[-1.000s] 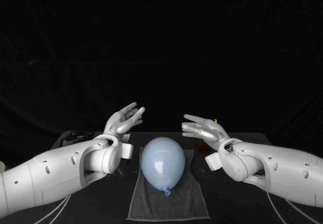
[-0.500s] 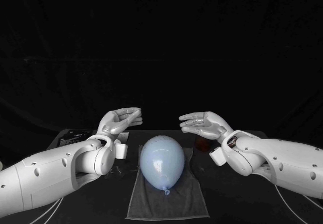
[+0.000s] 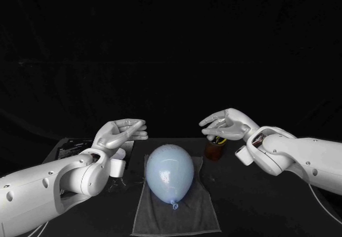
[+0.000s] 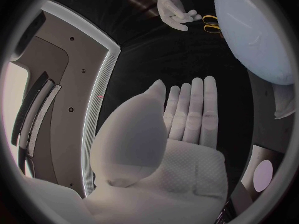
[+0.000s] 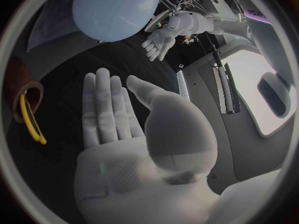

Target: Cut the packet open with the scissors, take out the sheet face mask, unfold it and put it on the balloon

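Note:
A pale blue balloon (image 3: 169, 169) lies lengthwise on a grey towel (image 3: 178, 217) in the middle of the table, its knot toward me. It appears again in the left wrist view (image 4: 255, 32) and the right wrist view (image 5: 115, 10). Scissors with yellow handles (image 3: 217, 141) stand in a brown cup (image 3: 213, 149) right of the balloon, also seen in the right wrist view (image 5: 28, 119). My left hand (image 3: 121, 132) hovers left of the balloon, fingers together and bent toward the thumb, holding nothing. My right hand (image 3: 228, 124) hovers above the cup, equally bare (image 5: 109, 117).
A dark flat item with pale print (image 3: 74, 146) lies at the back left of the table; I cannot tell whether it is the packet. The table's back edge runs just behind the balloon and cup.
Both hands have drawn apart, the left toward the left and the right toward the right, and partly closed. The cup with the scissors now shows under the right hand.

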You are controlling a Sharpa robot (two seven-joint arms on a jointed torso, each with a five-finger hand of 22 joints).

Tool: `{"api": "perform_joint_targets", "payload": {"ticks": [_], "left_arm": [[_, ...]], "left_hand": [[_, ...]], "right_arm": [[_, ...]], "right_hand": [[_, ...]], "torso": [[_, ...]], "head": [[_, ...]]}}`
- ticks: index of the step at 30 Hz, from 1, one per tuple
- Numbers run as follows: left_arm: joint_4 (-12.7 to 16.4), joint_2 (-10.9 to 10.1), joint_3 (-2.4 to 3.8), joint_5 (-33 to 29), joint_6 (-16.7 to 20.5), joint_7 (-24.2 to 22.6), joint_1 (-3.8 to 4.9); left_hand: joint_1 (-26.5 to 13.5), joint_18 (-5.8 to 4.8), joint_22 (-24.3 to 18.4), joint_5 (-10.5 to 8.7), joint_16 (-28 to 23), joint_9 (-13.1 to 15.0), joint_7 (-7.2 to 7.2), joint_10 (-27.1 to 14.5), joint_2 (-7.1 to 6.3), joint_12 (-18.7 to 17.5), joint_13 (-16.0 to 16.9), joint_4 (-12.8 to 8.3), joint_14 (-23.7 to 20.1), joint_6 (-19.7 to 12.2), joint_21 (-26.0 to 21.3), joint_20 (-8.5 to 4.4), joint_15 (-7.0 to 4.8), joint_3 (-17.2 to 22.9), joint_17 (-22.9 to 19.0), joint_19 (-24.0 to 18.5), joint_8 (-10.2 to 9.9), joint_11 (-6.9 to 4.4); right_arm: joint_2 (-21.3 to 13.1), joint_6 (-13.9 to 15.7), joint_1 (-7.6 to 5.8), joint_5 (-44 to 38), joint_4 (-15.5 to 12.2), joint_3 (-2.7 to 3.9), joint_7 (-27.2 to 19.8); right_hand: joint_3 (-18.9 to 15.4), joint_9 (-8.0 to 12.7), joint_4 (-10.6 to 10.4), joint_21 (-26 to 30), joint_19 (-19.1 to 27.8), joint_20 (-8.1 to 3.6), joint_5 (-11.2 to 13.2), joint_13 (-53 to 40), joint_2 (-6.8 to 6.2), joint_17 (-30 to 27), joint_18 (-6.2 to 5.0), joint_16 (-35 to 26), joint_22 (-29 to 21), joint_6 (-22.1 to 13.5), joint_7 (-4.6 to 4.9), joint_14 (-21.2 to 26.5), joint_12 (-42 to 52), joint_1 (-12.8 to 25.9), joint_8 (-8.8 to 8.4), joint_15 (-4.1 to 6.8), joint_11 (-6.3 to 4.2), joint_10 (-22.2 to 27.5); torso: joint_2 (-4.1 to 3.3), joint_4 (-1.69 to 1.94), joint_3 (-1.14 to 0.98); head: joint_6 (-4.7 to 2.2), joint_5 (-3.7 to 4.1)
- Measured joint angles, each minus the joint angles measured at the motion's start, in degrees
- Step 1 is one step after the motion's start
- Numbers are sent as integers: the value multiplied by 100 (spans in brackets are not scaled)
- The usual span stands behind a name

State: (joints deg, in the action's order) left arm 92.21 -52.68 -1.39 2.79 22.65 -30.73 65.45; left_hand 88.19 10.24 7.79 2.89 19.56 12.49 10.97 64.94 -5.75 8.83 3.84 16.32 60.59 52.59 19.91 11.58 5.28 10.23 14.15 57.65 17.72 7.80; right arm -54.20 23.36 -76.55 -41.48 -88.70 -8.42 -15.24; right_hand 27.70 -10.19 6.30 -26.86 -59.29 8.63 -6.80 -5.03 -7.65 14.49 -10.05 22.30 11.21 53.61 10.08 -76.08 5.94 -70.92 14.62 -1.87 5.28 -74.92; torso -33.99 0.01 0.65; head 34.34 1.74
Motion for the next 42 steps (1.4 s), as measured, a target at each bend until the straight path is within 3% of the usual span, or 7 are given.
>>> {"api": "perform_joint_targets", "payload": {"ticks": [6, 10, 12, 16, 28, 35, 42], "left_arm": [[196, -91, 9, 122, -199, 109, 13], [254, -106, 9, 160, -266, 158, 15], [278, -109, 10, 171, -294, 179, 17], [305, -116, 13, 179, -334, 204, 23], [371, -113, 43, 171, -382, 220, 39], [365, -113, 70, 128, -385, 206, 43], [349, -108, 76, 78, -385, 201, 43]], "left_hand": [[-46, -2, -34, 0, -15, -1, -14, 169, -47, -143, -9, 35, 203, 35, 18, -62, -49, 43, 51, 103, -3, -25], [-53, -3, -79, 0, -114, -15, -13, 193, -53, -219, -9, 20, 95, 37, -44, -20, -2, 86, 51, 60, -52, -32], [-53, -3, -80, 0, -115, -15, 3, 193, -53, -219, -9, 21, 93, 53, -45, -20, -4, 86, 51, 60, -52, -32], [-53, -4, -93, 0, -138, -21, -1, 193, -53, -250, -9, 32, 93, 64, -53, -20, -4, 97, 51, 60, -70, -32], [-75, -8, -119, 0, -170, -28, -1, 192, -75, -311, -14, 20, 73, 64, -94, 1, 17, 150, 49, 39, -89, -32], [-75, -9, -124, 0, -189, -28, -1, 192, -75, -334, -13, 20, 73, 64, -94, 1, 17, 150, 56, 39, -89, -31], [-75, -11, -130, 0, -189, -29, -2, 212, -75, -355, -13, 20, 53, 64, -94, 21, 37, 149, 56, 19, -114, -11]], "right_arm": [[-281, 21, -346, -629, 60, -3, 654], [-375, 63, -485, -1001, 161, 4, 974], [-410, 78, -556, -1215, 219, 3, 1160], [-448, 104, -652, -1628, 314, 3, 1539], [-424, 248, -741, -2814, 467, 3, 2507], [-261, 120, -738, -3128, 562, 3, 2997], [-68, -59, -693, -3147, 649, -5, 3358]], "right_hand": [[-248, -44, -253, -498, -806, -331, -211, -347, -166, 747, -11, 934, 240, 219, -224, -764, 237, 167, 91, 310, -262, -700], [-250, -129, -465, -955, -1188, -469, -285, -702, -197, 2351, -5, 2731, 544, 229, -302, -795, 298, 189, 145, 413, -340, -754], [-243, -170, -578, -1680, -1435, -495, -285, -830, -288, 3676, 26, 3990, 1374, 219, -310, -796, 231, 189, 150, 414, -354, -693], [-255, -231, -800, -2548, -1594, -473, -240, -917, -370, 4587, 168, 4847, 2430, 140, -250, -795, 17, 231, 174, 413, -274, -443], [-971, -323, -1498, -3934, -1761, -272, -189, -591, -558, 5789, 305, 5892, 4171, -102, -47, -794, -232, 204, 177, 164, -4, 390], [-2042, -385, -2163, -4203, -1703, -213, -183, -565, -288, 5874, 307, 6016, 4515, -173, -18, -795, -232, -243, 219, 123, 56, 451], [-2339, -399, -2305, -4204, -1669, -180, -183, -565, -230, 5846, 308, 6019, 4525, -219, -12, -795, -231, -313, 223, 123, 56, 451]], "torso": [[-52, 3, 1], [-78, -5, -3], [-93, -14, -8], [-114, -31, -15], [-175, -53, -42], [-199, -59, -46], [-205, -55, -42]], "head": [[-53, 78], [-70, 102], [-67, 118], [-34, 149], [-7, 231], [-26, 274], [-35, 314]]}}
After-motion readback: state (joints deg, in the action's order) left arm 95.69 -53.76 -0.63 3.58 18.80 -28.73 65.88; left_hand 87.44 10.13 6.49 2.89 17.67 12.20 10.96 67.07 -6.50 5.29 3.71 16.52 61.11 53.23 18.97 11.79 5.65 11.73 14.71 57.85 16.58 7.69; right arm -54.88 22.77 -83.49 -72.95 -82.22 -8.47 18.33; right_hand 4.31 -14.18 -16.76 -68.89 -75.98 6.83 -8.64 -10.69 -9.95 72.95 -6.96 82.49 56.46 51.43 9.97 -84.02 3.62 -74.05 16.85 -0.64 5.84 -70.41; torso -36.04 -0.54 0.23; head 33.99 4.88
